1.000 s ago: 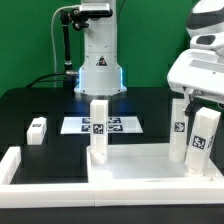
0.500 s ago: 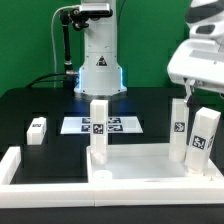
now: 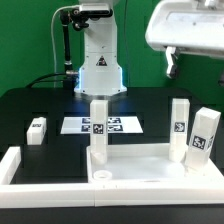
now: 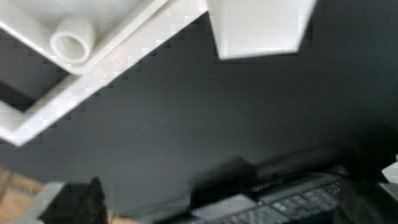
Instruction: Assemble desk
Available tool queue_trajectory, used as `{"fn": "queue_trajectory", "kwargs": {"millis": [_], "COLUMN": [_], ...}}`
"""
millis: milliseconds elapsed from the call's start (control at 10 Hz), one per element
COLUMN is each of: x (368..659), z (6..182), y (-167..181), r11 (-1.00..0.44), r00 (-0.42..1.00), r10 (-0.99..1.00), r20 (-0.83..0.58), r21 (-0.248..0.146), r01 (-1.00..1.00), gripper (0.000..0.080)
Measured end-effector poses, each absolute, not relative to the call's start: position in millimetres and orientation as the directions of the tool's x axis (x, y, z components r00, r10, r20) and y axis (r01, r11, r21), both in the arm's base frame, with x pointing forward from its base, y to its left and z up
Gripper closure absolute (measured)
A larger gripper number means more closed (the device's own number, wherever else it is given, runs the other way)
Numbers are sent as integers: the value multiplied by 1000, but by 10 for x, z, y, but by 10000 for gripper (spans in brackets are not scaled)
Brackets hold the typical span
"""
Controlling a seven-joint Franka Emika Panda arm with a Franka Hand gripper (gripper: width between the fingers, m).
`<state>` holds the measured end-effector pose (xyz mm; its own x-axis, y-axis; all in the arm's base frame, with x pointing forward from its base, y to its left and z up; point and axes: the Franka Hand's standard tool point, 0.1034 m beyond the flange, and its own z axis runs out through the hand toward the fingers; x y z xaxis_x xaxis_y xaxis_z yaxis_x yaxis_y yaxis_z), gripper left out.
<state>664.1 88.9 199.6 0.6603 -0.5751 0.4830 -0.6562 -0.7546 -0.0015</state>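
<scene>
Desk tabletop panel (image 3: 140, 162) lies flat at the near edge of the black table (image 3: 40, 105), rim up, tucked against the border wall (image 3: 12, 165). Three legs stand upright on it: first leg block (image 3: 99, 128) at the corner toward the exterior view's left, second leg block (image 3: 180, 122) and third leg block (image 3: 204, 140) toward the exterior view's right. Fourth leg block (image 3: 37, 130) lies loose on the table, well apart from the panel, beside the marker board (image 3: 80, 126). Judgement: three of four legs placed, one left to fetch and fit. Whether the standing legs are fully seated cannot be told. Gripper (image 3: 172, 66) hangs high above the right-hand legs, jaws wide, empty. Only one finger shows clearly; the arm is cut off at the frame edge. Wrist view is blurred: a panel corner and probably one leg top.
</scene>
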Motion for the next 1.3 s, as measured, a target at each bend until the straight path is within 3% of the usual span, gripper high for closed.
{"fn": "queue_trajectory", "kwargs": {"millis": [200,300,400,500,900,1300], "x": [6625,6629,6558,6471,6498,6583], "z": [2101,2125,2066,1990,1984,1784], "y": [892,916,922,936,917,878], "r11": [-721,-704,-697,-692,-687,-656], "r00": [669,658,669,678,672,637], "r10": [-662,-696,-712,-719,-724,-749], "r20": [338,288,213,151,157,183], "r21": [-44,-91,-102,-65,-74,-69], "r01": [-691,-705,-710,-719,-723,-752], "gripper": [150,150,150,150,150,150]}}
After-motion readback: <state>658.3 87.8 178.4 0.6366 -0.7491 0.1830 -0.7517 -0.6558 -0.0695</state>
